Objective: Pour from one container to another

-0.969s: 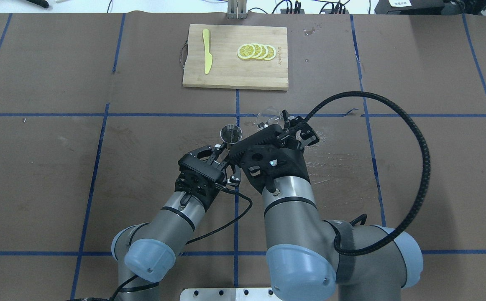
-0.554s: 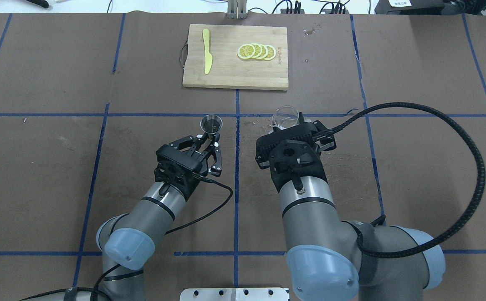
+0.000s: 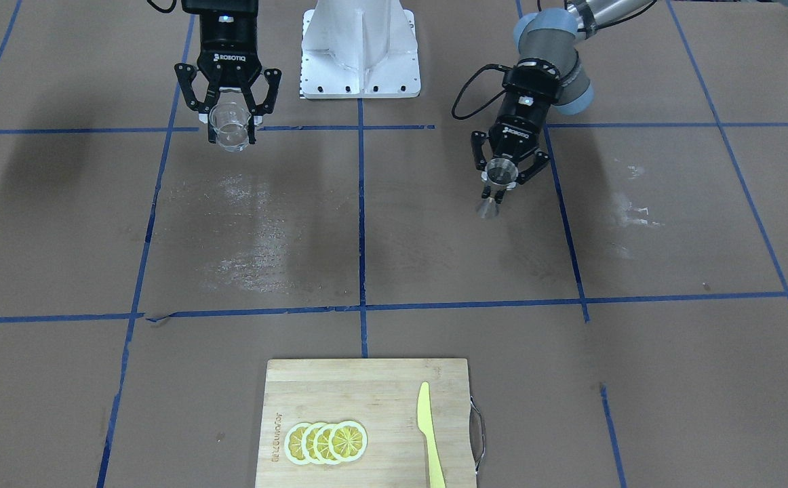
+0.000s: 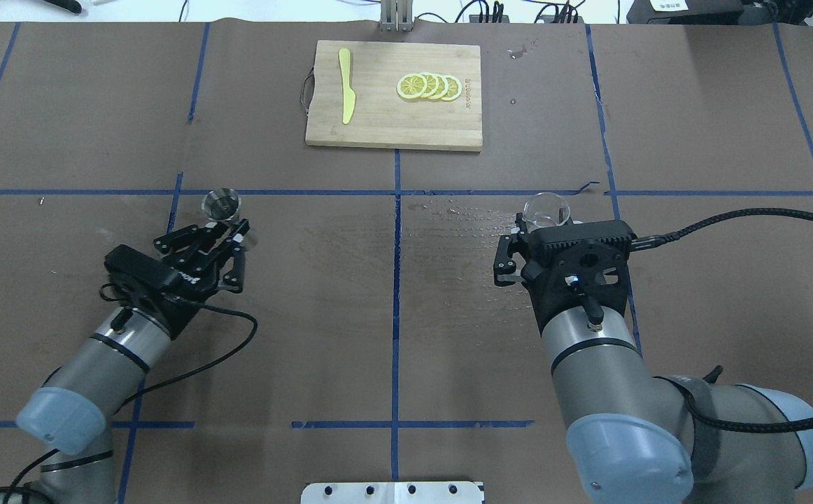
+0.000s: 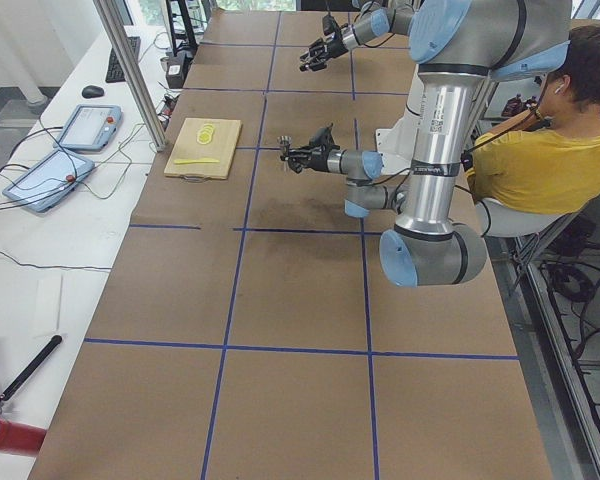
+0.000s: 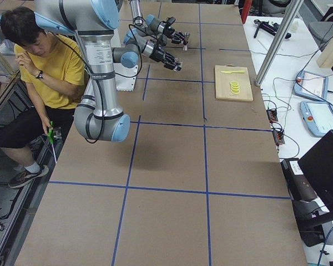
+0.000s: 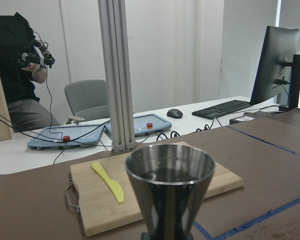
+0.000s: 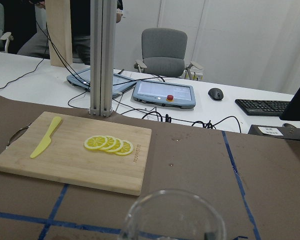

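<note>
My left gripper (image 4: 223,224) is shut on the waist of the metal jigger (image 4: 222,204), which it holds upright at the left of the table. The front view shows the same left gripper (image 3: 496,193) and jigger (image 3: 488,210). The left wrist view shows the jigger (image 7: 170,185) at its lower middle, and its upper cone looks dark with a little liquid. At the right, my right gripper (image 4: 545,225) is shut on the clear glass cup (image 4: 546,208), also upright. In the front view the cup (image 3: 230,139) sits between the fingers of the right gripper (image 3: 232,132). Only the cup's rim (image 8: 172,215) shows in the right wrist view.
A wooden cutting board (image 4: 394,122) lies at the far middle with a yellow knife (image 4: 345,87) and several lemon slices (image 4: 429,86). A wet patch (image 4: 462,217) marks the brown table cover between the arms. A person (image 5: 540,150) sits behind the robot.
The arms have swung apart from the middle: the left with the jigger went left, the right with the cup went right. The cup, tilted by the jigger before, is upright now.
</note>
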Controlling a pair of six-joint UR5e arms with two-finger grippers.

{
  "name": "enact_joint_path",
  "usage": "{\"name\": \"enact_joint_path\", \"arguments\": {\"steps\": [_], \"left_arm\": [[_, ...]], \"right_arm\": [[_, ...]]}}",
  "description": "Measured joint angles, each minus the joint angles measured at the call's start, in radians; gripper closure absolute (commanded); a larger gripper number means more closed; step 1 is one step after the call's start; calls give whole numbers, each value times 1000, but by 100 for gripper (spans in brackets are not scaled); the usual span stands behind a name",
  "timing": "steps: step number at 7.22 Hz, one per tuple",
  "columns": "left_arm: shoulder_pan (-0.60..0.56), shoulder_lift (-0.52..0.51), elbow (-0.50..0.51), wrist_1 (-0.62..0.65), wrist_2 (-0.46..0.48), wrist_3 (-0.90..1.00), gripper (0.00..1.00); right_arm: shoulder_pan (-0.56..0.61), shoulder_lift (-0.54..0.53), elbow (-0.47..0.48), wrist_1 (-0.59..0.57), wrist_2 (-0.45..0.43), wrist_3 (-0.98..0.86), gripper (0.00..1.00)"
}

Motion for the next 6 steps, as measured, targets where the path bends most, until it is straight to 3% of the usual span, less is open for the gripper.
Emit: {"name": "enact_joint_path", "arguments": {"steps": [2, 4, 6], "left_arm": [[-1, 173, -5, -139, 5, -5, 100], [-1, 301, 35, -305, 24, -21, 100], [0, 357, 139, -495, 80, -35, 100]], "right_arm": [[1, -136, -3, 227, 34, 3, 100], [6, -203, -5, 293, 55, -4, 100], [15, -222, -11, 302, 59, -7, 100]]}}
